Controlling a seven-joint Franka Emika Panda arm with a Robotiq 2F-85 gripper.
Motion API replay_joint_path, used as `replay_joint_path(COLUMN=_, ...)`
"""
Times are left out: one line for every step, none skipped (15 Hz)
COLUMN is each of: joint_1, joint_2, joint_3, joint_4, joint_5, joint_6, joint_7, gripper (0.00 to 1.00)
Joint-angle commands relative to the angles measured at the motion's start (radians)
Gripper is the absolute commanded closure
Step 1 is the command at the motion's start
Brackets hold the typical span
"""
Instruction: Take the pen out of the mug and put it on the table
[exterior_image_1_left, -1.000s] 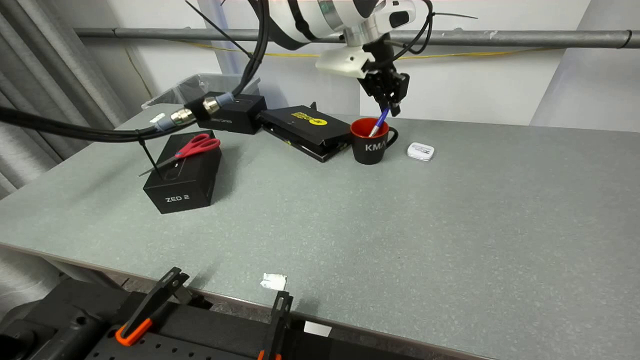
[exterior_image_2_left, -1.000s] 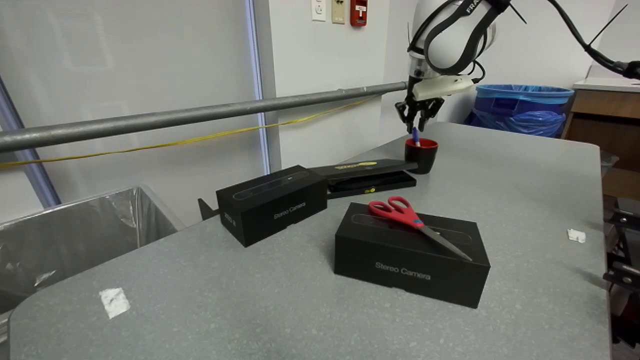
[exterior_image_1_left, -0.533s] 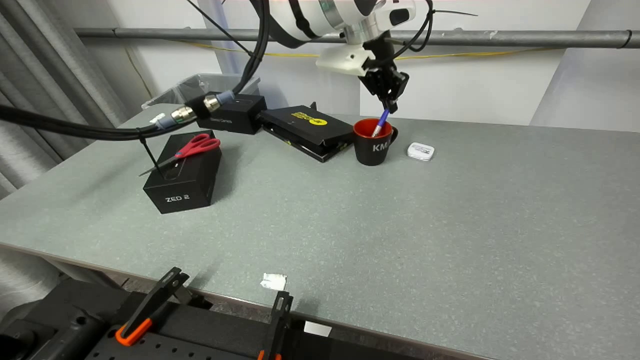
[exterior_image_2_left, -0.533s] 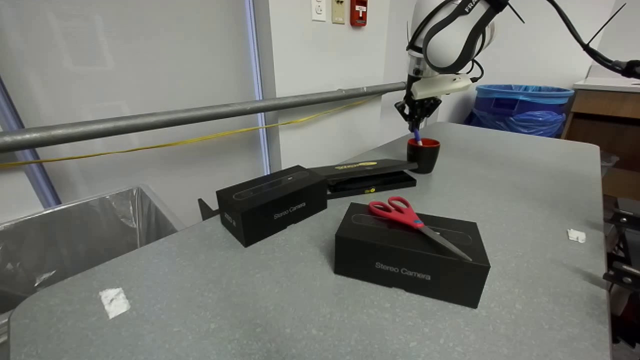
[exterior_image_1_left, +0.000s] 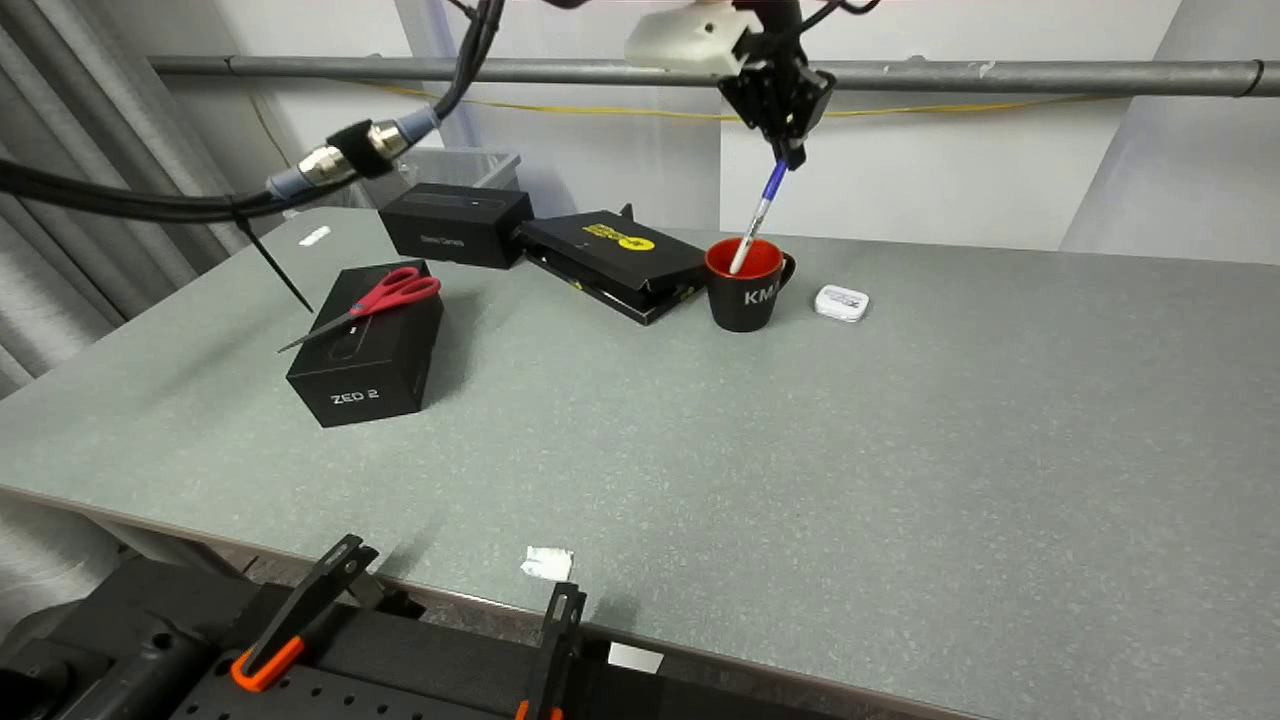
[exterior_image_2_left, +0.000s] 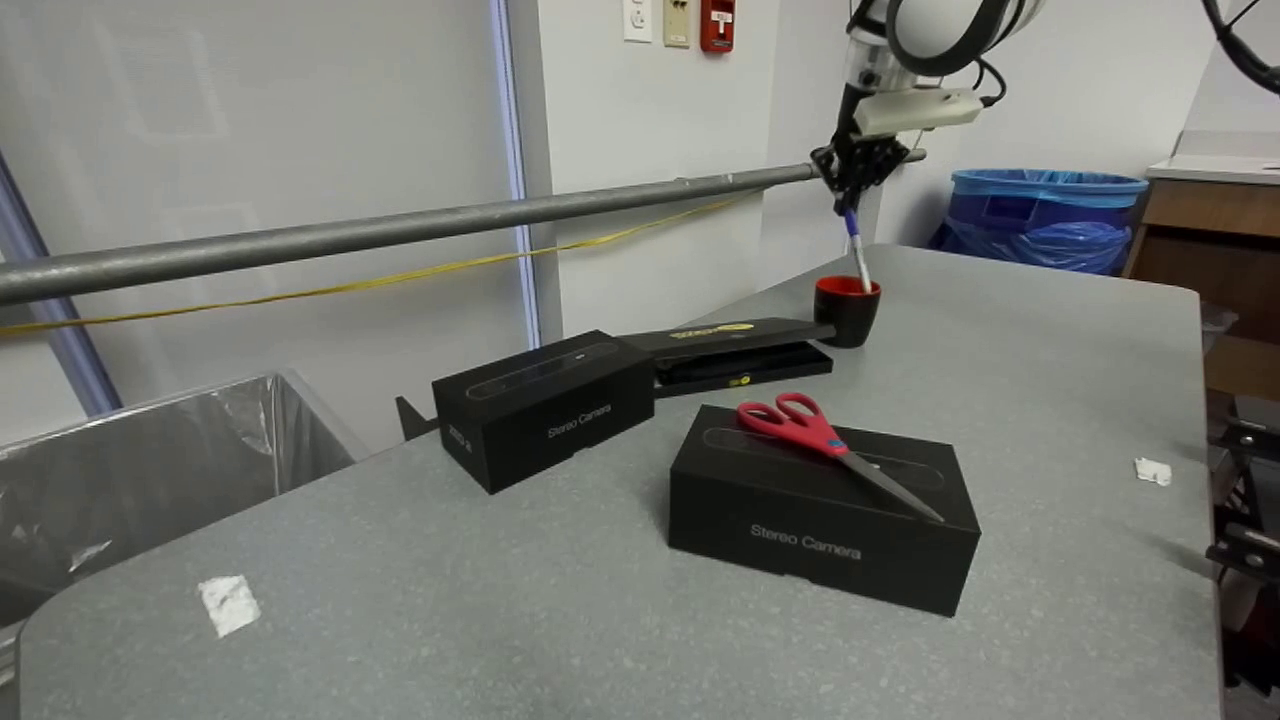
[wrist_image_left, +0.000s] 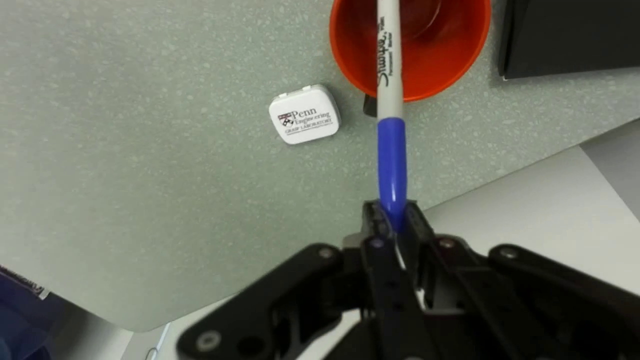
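The pen is a blue-capped, light-bodied marker (exterior_image_1_left: 766, 202), seen also in the other exterior view (exterior_image_2_left: 856, 245) and the wrist view (wrist_image_left: 390, 90). My gripper (exterior_image_1_left: 788, 160) is shut on the capped end, as the wrist view (wrist_image_left: 395, 215) shows. The pen hangs tilted, most of it above the rim of the mug (exterior_image_1_left: 740, 305). Its lower end shows within the mug's opening in both exterior views. The mug is dark with a red inside and stands upright on the grey-green table (exterior_image_1_left: 800, 450). In the wrist view the pen crosses over the mug (wrist_image_left: 440, 75).
A white tin (exterior_image_1_left: 841, 303) lies beside the mug's handle. A flat black box (exterior_image_1_left: 620, 260) lies close to the mug's other side. A black box (exterior_image_1_left: 365, 350) carries red scissors (exterior_image_1_left: 398, 288). Another black box (exterior_image_2_left: 545, 410) stands near the wall. A pipe (exterior_image_1_left: 950, 76) runs along the wall.
The gripper fingers, apart around the pen's top a second ago, have shut on it. Gripper and pen have risen, showing the pen's light body. The mug has shifted and turned slightly.
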Motion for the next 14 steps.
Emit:
replay_joint_path(joint_1=0.011, joint_2=-0.245, joint_3=-0.025, joint_4=-0.194, joint_5=-0.091, joint_6=0.038, joint_7=-0.028, gripper=0.97)
replay_joint_path(joint_1=-0.012, joint_2=-0.309, joint_3=0.003, joint_4=-0.230, joint_5=-0.092, joint_6=0.002, joint_7=-0.083, gripper=0.97)
replay_joint_path(joint_1=-0.040, joint_2=-0.360, joint_3=0.047, joint_4=-0.257, joint_5=-0.051, joint_6=-0.052, joint_7=-0.171, gripper=0.97)
replay_joint_path(joint_1=-0.055, joint_2=-0.380, joint_3=0.076, joint_4=-0.270, joint_5=-0.017, joint_6=-0.091, joint_7=-0.228, gripper=0.97)
replay_joint_path(joint_1=-0.067, joint_2=-0.390, joint_3=0.105, joint_4=-0.279, joint_5=0.026, joint_6=-0.132, joint_7=-0.278, gripper=0.97)
replay_joint_path(joint_1=-0.070, joint_2=-0.379, joint_3=0.129, joint_4=-0.289, joint_5=0.048, joint_6=-0.157, joint_7=-0.304, gripper=0.97)
replay_joint_path(joint_1=-0.069, joint_2=-0.365, joint_3=0.151, joint_4=-0.296, joint_5=0.055, joint_6=-0.191, joint_7=-0.317, gripper=0.97)
replay_joint_path(joint_1=-0.065, joint_2=-0.339, joint_3=0.173, joint_4=-0.299, joint_5=0.047, joint_6=-0.219, joint_7=-0.316, gripper=0.97)
replay_joint_path(joint_1=-0.060, joint_2=-0.316, joint_3=0.192, joint_4=-0.297, joint_5=0.034, joint_6=-0.253, joint_7=-0.312, gripper=0.97)
replay_joint_path(joint_1=-0.053, joint_2=-0.287, joint_3=0.213, joint_4=-0.294, joint_5=0.020, joint_6=-0.276, joint_7=-0.312, gripper=0.97)
replay_joint_path(joint_1=-0.045, joint_2=-0.251, joint_3=0.231, joint_4=-0.280, joint_5=0.000, joint_6=-0.302, joint_7=-0.301, gripper=0.97)
replay_joint_path(joint_1=-0.035, joint_2=-0.220, joint_3=0.243, joint_4=-0.268, joint_5=-0.036, joint_6=-0.326, joint_7=-0.275, gripper=0.97)
replay_joint_path(joint_1=-0.021, joint_2=-0.182, joint_3=0.254, joint_4=-0.251, joint_5=-0.068, joint_6=-0.347, joint_7=-0.255, gripper=0.97)
replay_joint_path(joint_1=-0.008, joint_2=-0.153, joint_3=0.260, joint_4=-0.239, joint_5=-0.099, joint_6=-0.358, joint_7=-0.239, gripper=0.97)
